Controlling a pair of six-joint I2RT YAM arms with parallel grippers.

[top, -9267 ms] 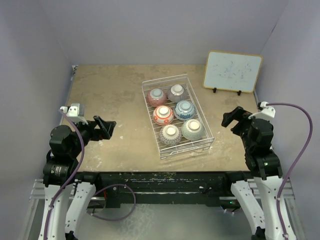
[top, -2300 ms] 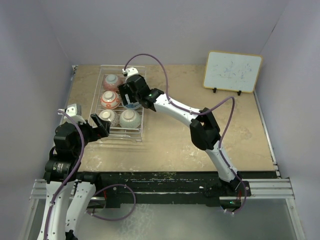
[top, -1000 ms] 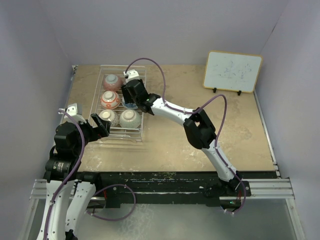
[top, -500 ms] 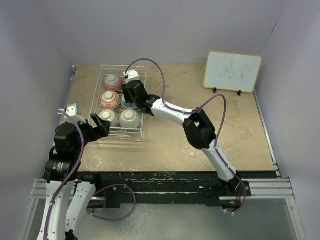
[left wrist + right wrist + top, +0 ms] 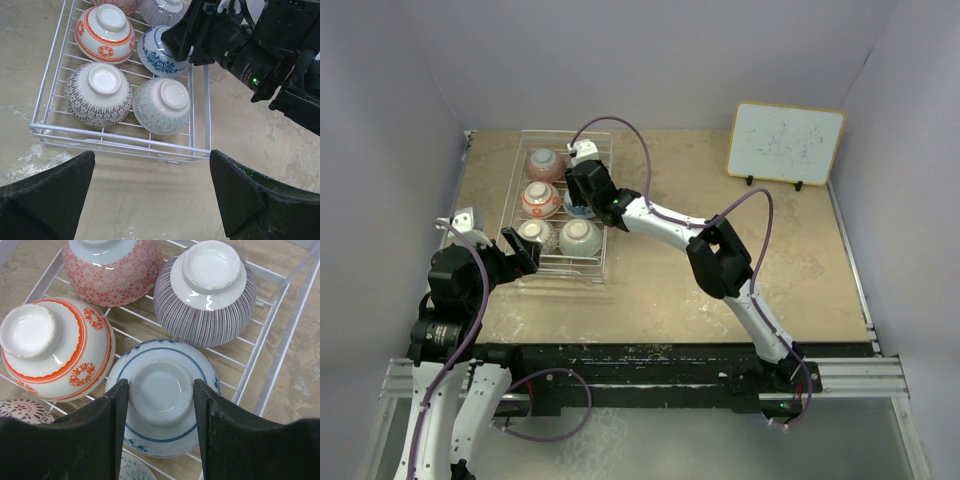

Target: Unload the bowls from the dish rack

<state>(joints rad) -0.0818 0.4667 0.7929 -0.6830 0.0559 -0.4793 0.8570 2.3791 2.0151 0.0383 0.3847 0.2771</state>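
The right arm (image 5: 665, 222) is reaching from its base across the table (image 5: 720, 165) to the far left part, with the elbow bending over the middle of the table. Its wrist is pointing down into the dish rack (image 5: 120, 143). The right gripper (image 5: 161, 390) is standing over the blue bowl (image 5: 157, 55), and its two fingers (image 5: 114, 410) are pressing from both sides on the white foot ring of this bowl, so it is pinching the ring. The blue bowl is sitting upside down in the middle row, on the right side of the rack.

The left arm (image 5: 455, 290) is staying folded near its base. The left gripper (image 5: 152, 160) is hanging just in front of the near edge of the rack, with its fingers spread wide and holding nothing.

All six bowls are lying upside down in the rack: pink bowl (image 5: 112, 275) and purple bowl (image 5: 210, 305) in the far row, red-orange bowl (image 5: 75, 355) beside the blue one, grey bowl (image 5: 97, 95) and pale green bowl (image 5: 161, 107) in the near row.
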